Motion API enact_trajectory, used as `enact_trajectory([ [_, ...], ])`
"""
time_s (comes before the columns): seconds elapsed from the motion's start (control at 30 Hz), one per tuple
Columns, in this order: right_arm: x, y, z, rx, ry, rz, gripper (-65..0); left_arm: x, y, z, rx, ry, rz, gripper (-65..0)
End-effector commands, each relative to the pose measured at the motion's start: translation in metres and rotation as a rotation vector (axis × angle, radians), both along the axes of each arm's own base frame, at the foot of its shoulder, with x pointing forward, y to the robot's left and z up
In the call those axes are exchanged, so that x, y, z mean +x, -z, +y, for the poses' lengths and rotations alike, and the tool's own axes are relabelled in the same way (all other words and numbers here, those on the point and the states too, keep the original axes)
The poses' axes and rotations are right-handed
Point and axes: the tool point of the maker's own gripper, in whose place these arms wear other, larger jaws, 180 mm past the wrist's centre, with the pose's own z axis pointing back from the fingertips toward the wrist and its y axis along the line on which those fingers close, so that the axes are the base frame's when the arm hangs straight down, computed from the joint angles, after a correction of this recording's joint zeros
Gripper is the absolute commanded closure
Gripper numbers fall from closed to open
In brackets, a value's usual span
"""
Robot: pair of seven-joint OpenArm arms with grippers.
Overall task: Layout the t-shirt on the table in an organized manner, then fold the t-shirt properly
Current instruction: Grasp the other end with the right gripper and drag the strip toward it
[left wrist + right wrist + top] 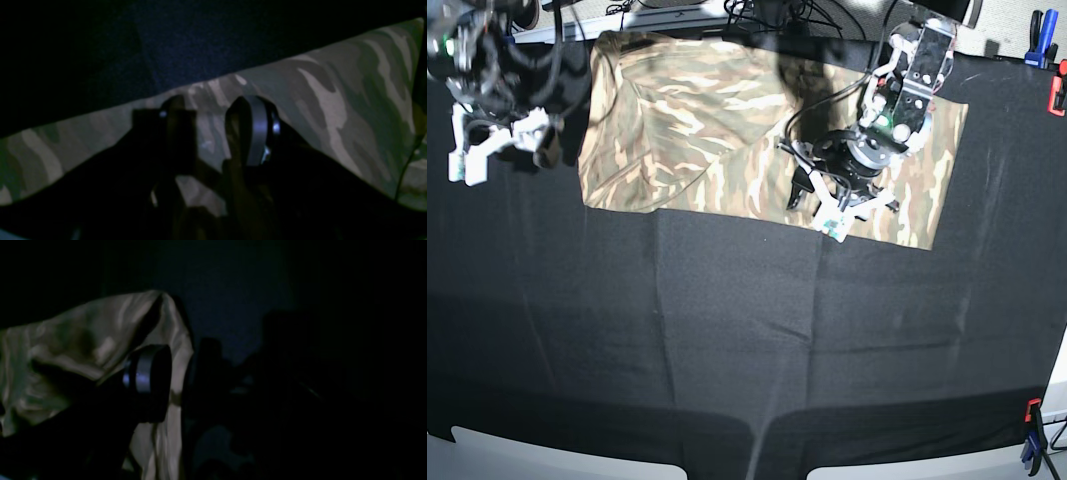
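Left gripper (213, 133) is hovering low over the t-shirt (727, 130), its two fingers standing apart w/ camouflage fabric showing in the gap between them. Whether the tips are pinching any cloth, I cannot tell; the wrist view is too dark there. In the base view this gripper (832, 205) is sitting near the shirt's front edge, on the part lying toward the view's right.

Right gripper (502, 140) is standing released, jaws wide, holding nothing. It is hanging over bare black cloth just beside the shirt's edge on the view's left. In its wrist view one finger (148, 380) is showing in front of a raised fold of pale fabric (83, 350), but contact is not clear.

T-shirt is lying spread on the far part of the table (747, 340), mostly flat, w/ some wrinkles and a folded-over area near the left side of the view. Red and blue clamps (1045, 60) are sitting at the table's far corner.
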Motion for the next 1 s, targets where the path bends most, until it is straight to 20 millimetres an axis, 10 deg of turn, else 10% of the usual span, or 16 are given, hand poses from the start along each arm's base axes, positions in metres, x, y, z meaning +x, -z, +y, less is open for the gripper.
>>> enact_trajectory([
  [0.0, 0.012, -0.005, -0.003, 0.010, 0.000, -0.038, -40.6, 0.008, -0.015, -0.004, -0.028, 0.002, -0.047, -24.5],
  [0.57, 0.033, 0.031, 0.055, 0.321, -0.154, 0.011, -40.6, 0.008, -0.015, -0.004, -0.029, 0.002, -0.048, -24.5],
  [0.97, 0.033, 0.041, 0.144, 0.359, -0.440, 0.087, -40.6, 0.008, -0.014, -0.004, -0.028, 0.003, -0.047, -24.5],
])
